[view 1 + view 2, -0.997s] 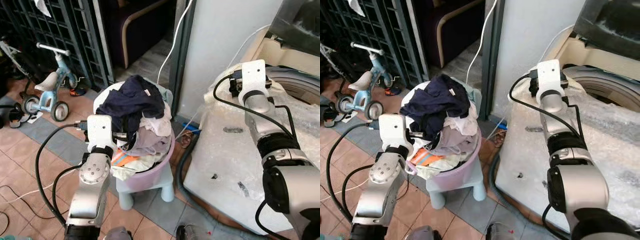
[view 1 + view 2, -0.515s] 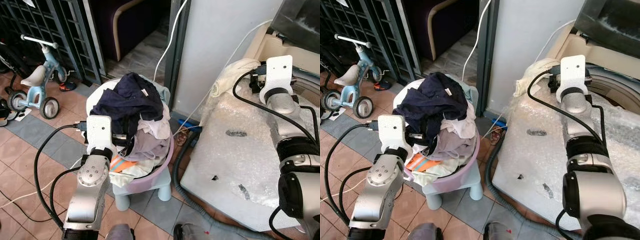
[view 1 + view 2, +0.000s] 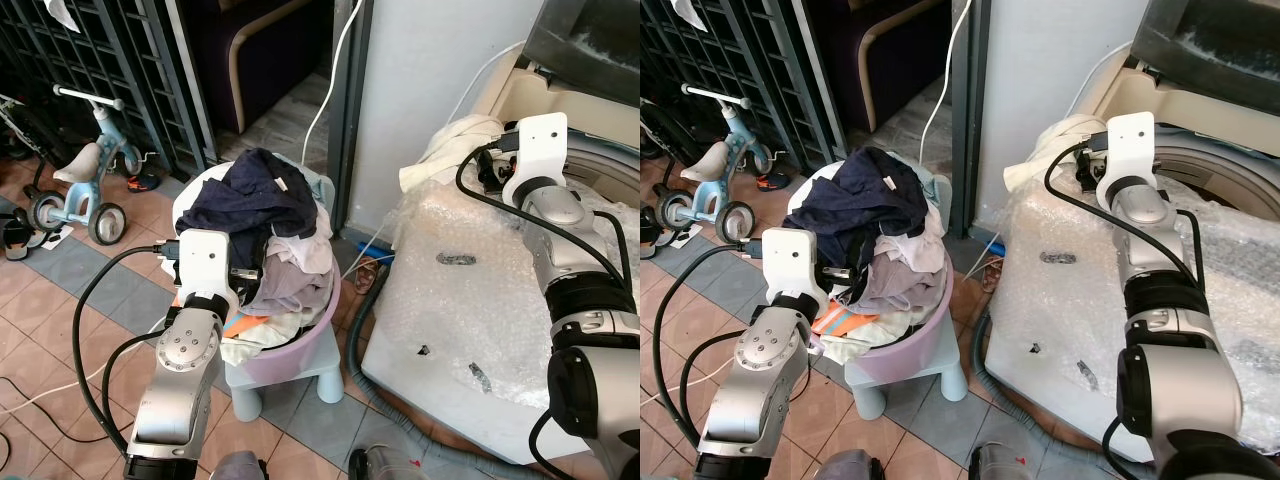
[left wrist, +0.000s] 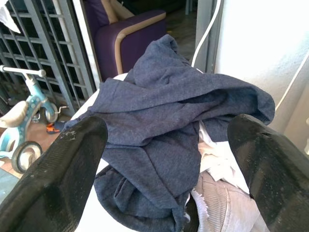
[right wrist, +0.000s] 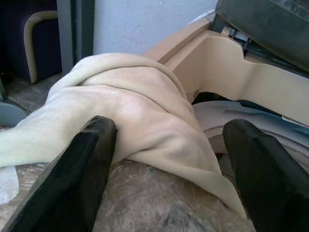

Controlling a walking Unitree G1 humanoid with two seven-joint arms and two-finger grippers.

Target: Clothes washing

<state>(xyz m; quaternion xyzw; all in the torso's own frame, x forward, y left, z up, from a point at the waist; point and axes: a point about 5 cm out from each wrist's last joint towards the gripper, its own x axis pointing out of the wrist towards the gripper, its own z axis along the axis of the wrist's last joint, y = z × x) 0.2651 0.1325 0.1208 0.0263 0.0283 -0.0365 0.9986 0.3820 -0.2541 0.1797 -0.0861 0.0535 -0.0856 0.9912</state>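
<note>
Your right gripper [image 5: 166, 159] is spread over the cream cloth [image 5: 125, 111]; your left gripper [image 4: 164, 159] is spread at the navy garment [image 4: 169, 111].

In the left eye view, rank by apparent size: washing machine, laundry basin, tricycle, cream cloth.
1. Washing machine, nearest the camera.
2. Laundry basin.
3. Tricycle.
4. Cream cloth.
</note>
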